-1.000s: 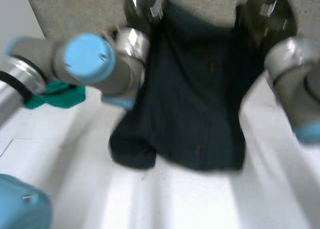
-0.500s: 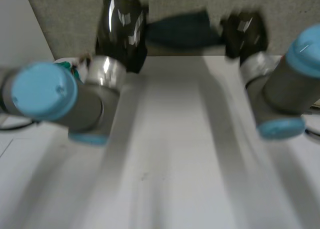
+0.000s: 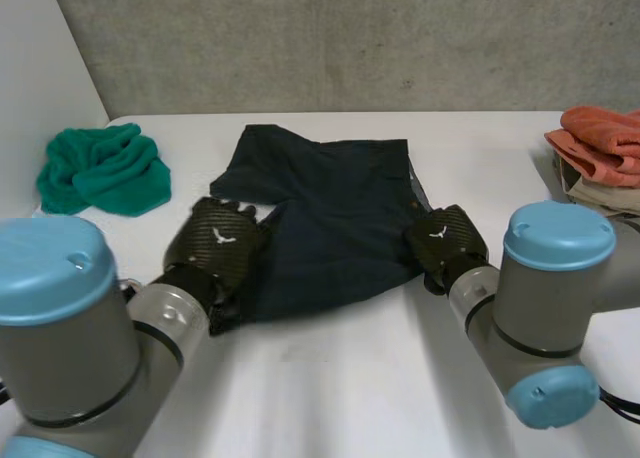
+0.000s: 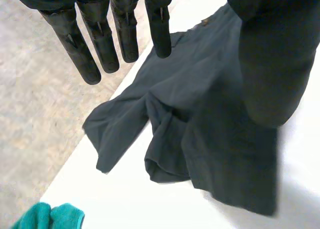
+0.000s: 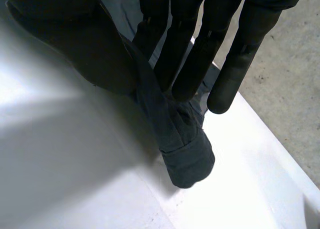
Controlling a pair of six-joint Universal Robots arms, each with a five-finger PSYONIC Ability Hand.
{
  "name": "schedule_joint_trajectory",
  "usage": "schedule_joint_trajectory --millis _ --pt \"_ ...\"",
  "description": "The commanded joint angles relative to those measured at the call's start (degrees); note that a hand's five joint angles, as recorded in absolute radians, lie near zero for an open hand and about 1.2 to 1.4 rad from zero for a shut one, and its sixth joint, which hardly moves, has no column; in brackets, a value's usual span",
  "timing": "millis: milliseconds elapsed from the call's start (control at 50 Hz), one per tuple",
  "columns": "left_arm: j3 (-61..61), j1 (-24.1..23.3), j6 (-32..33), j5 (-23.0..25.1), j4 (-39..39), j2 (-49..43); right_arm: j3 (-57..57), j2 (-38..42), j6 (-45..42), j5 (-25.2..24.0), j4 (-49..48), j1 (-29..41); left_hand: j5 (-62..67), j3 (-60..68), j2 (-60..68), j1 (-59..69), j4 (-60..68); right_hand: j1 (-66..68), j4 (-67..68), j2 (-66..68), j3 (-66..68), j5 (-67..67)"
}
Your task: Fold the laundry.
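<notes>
A dark navy garment (image 3: pixel 335 223) lies spread on the white table (image 3: pixel 350 378), with one leg folded over at its far left. My left hand (image 3: pixel 218 243) rests at the garment's near left corner. In the left wrist view its fingers (image 4: pixel 100 44) are straight and apart from the thumb, above the cloth (image 4: pixel 200 114), holding nothing. My right hand (image 3: pixel 447 238) is at the garment's near right edge. In the right wrist view the cloth (image 5: pixel 187 149) runs up between the thumb and the straight fingers (image 5: pixel 187 54), pinched there.
A bunched green cloth (image 3: pixel 100 168) lies at the table's far left, also seen in the left wrist view (image 4: pixel 47 216). Orange (image 3: pixel 600 133) and beige (image 3: pixel 590 188) cloths are piled at the far right edge. Grey floor lies beyond the far edge.
Both hands had the garment lifted and swung it out. Now it lies flat on the table, the arms have come back and down, and the left hand has let go.
</notes>
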Motion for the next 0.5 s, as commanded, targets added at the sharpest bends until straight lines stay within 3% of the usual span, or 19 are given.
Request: schedule_joint_trajectory --millis 20,100,300,500 --pt "-2.29 6.65 -7.69 0.46 -1.48 1.36 3.4 -2.16 0.67 -1.61 0.06 -0.58 4.15 3.23 3.18 2.89 3.95 15.78 11.28 12.33 11.68 11.97" --pt "-3.17 8.59 -10.25 0.99 -1.31 0.66 4.02 -2.16 0.76 -1.62 0.06 -0.67 6.0 5.08 5.03 4.74 5.8 15.78 11.28 12.33 11.68 11.97" --pt "-3.7 8.6 -14.82 5.82 -2.97 -3.47 4.02 -2.08 0.93 -1.26 0.05 -0.67 25.18 24.26 24.21 23.92 24.98 15.78 11.28 12.33 11.68 11.97" --pt "-6.78 6.4 -14.91 6.26 -2.89 -3.65 4.19 -2.08 0.93 -1.18 -0.03 -0.14 14.77 13.84 13.79 13.51 14.56 15.78 11.28 12.33 11.68 11.97"
